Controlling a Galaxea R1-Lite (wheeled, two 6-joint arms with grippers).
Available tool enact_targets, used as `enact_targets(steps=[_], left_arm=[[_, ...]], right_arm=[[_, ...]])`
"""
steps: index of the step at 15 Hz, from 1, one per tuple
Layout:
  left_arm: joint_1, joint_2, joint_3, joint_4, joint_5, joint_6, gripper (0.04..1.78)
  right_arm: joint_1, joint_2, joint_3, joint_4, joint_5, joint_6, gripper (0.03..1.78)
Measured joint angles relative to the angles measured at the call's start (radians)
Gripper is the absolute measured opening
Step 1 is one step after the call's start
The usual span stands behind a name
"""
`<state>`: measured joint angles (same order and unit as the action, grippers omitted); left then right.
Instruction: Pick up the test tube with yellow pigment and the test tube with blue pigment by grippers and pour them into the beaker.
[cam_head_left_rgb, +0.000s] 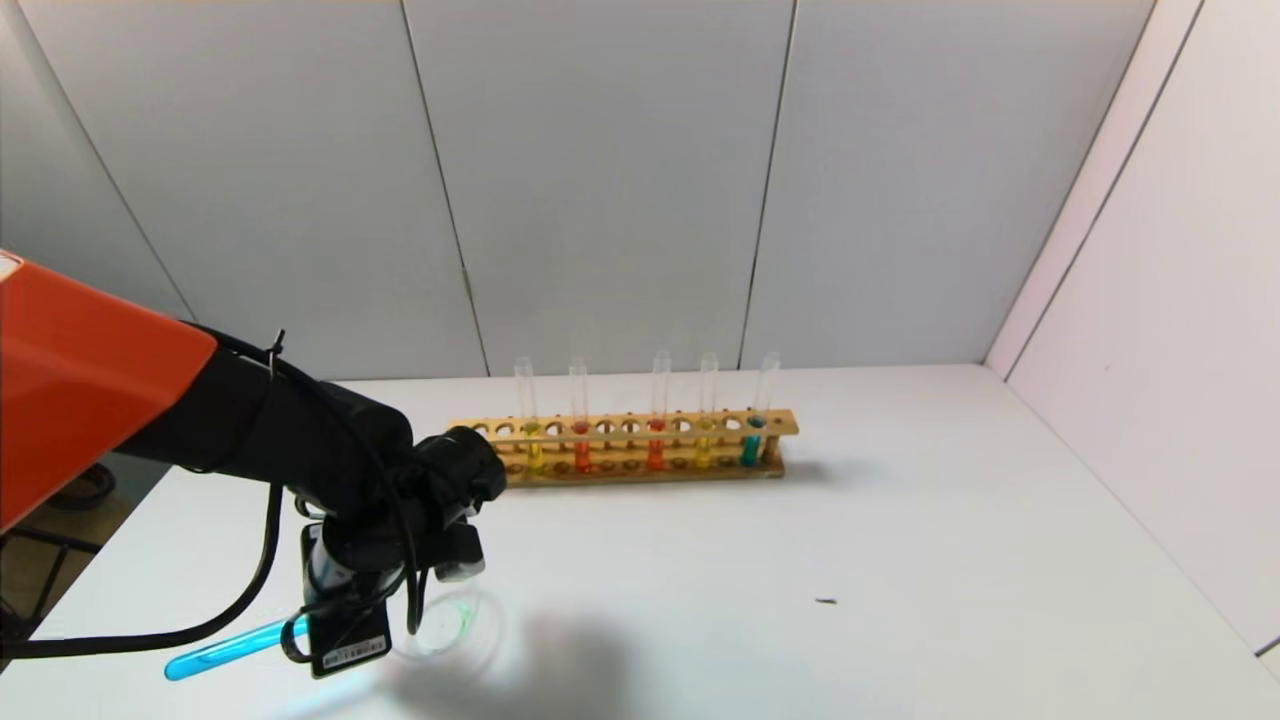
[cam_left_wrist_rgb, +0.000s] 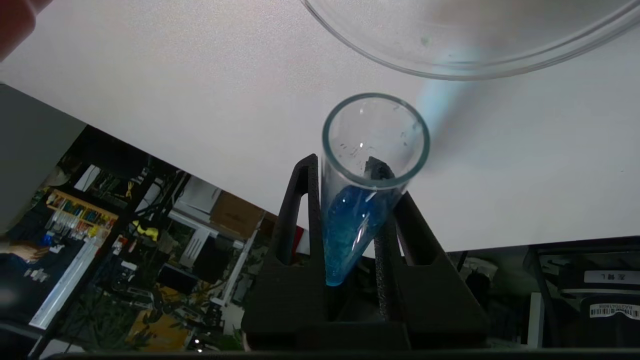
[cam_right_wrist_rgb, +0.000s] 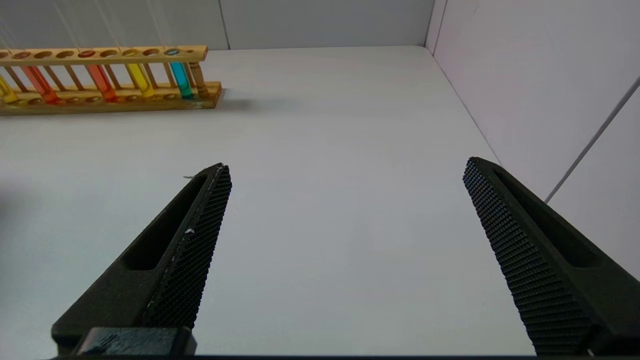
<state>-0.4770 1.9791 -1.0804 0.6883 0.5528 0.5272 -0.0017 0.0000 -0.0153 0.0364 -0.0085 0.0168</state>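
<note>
Left gripper (cam_left_wrist_rgb: 350, 220) of mine clamps the test tube with blue pigment (cam_left_wrist_rgb: 367, 185), its mouth near the beaker (cam_left_wrist_rgb: 465, 70) rim, visible only from the wrist; my right gripper (cam_right_wrist_rgb: 345, 225) stands wide above bare table (cam_right_wrist_rgb: 340, 125).

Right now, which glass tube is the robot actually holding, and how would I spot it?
Start at the wooden rack at the back of the white table, then come forward to the black left gripper beside the beaker. The test tube with blue pigment lies tilted in its fingers, the only tube outside the rack.
</note>
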Motion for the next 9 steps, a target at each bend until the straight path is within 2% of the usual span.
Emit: enact_targets(steps=[3, 9], left_arm=[[-0.009, 0.016, -0.043, 0.091, 0.012, -0.001, 0.32], [-0.013, 0.042, -0.087, 0.148, 0.026, -0.001, 0.32]], right_arm=[[0.000, 0.000, 0.000, 0.000, 0.000, 0.000, 1.70], [0.000, 0.000, 0.000, 0.000, 0.000, 0.000, 1.70]])
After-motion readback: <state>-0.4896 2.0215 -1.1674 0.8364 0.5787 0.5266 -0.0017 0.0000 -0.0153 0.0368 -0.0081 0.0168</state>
